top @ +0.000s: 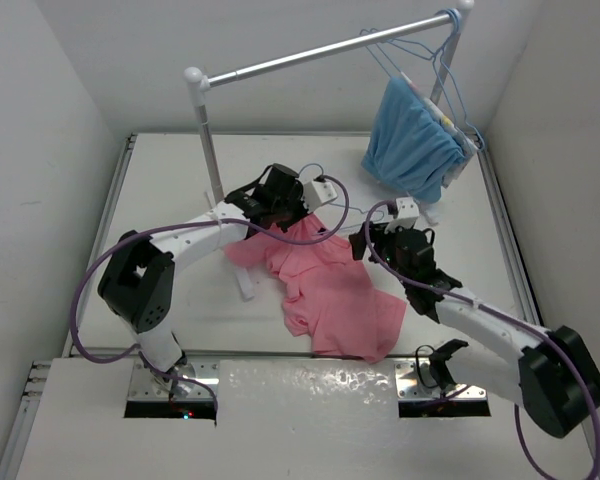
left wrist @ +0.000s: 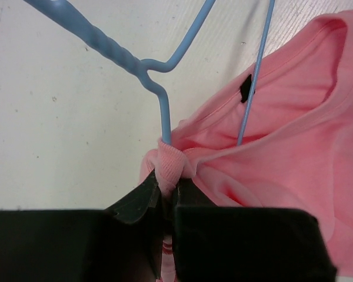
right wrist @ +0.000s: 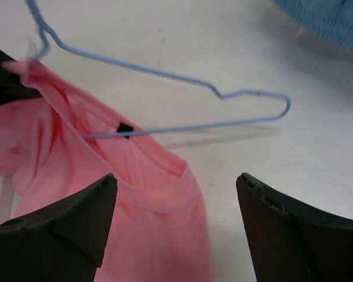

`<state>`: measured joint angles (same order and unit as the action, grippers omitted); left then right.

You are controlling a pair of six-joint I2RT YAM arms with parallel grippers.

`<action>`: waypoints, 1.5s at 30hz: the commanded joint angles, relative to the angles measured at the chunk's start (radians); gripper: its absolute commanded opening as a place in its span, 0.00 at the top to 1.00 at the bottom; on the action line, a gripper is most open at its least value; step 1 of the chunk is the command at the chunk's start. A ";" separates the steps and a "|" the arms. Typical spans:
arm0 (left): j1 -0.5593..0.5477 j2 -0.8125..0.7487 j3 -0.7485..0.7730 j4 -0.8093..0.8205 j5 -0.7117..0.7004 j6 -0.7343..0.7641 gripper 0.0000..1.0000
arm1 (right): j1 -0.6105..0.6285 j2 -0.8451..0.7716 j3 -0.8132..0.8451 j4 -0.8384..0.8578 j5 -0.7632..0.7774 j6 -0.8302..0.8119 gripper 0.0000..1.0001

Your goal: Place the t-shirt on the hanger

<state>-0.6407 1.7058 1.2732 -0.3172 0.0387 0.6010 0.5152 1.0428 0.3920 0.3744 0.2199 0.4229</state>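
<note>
The salmon-pink t-shirt lies crumpled on the table between the arms. My left gripper is shut on a bunched fold of its collar. The pale-blue wire hanger is held up off the table. One arm of it runs into the collar bunch right at my left fingers, and its bottom wire passes into the neck opening by the black label. My right gripper is open and empty, just above the front of the collar, with the shirt under its left finger.
A grey rail stand spans the back, its post just behind my left arm. A light-blue garment hangs at its right end with several spare blue hangers. White walls close both sides.
</note>
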 commanded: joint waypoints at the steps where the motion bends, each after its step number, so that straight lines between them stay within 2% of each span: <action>1: -0.010 -0.029 0.017 0.041 -0.005 -0.058 1.00 | 0.008 0.141 -0.015 0.150 -0.007 0.223 0.26; 4: -0.010 -0.041 -0.001 0.050 0.003 -0.064 1.00 | 0.008 0.262 0.028 0.188 -0.011 0.266 0.44; 7: -0.010 -0.043 -0.005 0.053 0.009 -0.070 1.00 | 0.008 0.348 0.048 0.233 0.010 0.309 0.45; 12: -0.010 -0.043 -0.011 0.050 0.036 -0.063 1.00 | 0.006 0.456 0.074 0.256 0.045 0.287 0.47; 14: -0.010 -0.041 -0.015 0.059 0.035 -0.061 1.00 | 0.003 0.520 0.077 0.296 0.039 0.297 0.47; 18: -0.010 -0.041 -0.014 0.069 0.029 -0.058 1.00 | 0.003 0.620 0.126 0.267 0.001 0.329 0.49; 21: -0.010 -0.046 -0.014 0.072 0.018 -0.056 1.00 | 0.005 0.660 0.102 0.322 -0.048 0.359 0.56; 22: -0.007 -0.046 -0.014 0.072 0.021 -0.058 1.00 | 0.005 0.661 0.091 0.333 -0.063 0.378 0.59; 26: 0.007 -0.046 -0.006 0.069 0.023 -0.063 1.00 | 0.000 0.645 0.027 0.356 -0.067 0.393 0.95; 27: 0.012 -0.049 -0.006 0.067 0.027 -0.063 1.00 | -0.003 0.625 0.013 0.351 -0.057 0.401 1.00; 31: 0.076 -0.089 -0.027 0.040 0.150 -0.041 1.00 | -0.111 0.566 -0.117 0.406 -0.048 0.464 1.00; 32: 0.102 -0.115 -0.032 0.018 0.218 -0.009 1.00 | -0.189 0.556 -0.180 0.463 -0.074 0.480 1.00; 35: 0.105 -0.171 -0.073 -0.022 0.263 0.077 1.00 | -0.290 0.514 -0.235 0.489 -0.070 0.458 1.00; 45: 0.070 -0.212 -0.188 -0.076 0.170 0.266 1.00 | -0.426 0.396 -0.251 0.426 -0.090 0.378 1.00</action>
<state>-0.5743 1.5513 1.1114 -0.3840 0.2989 0.7696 0.1467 1.4719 0.1619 0.8635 0.0303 0.8688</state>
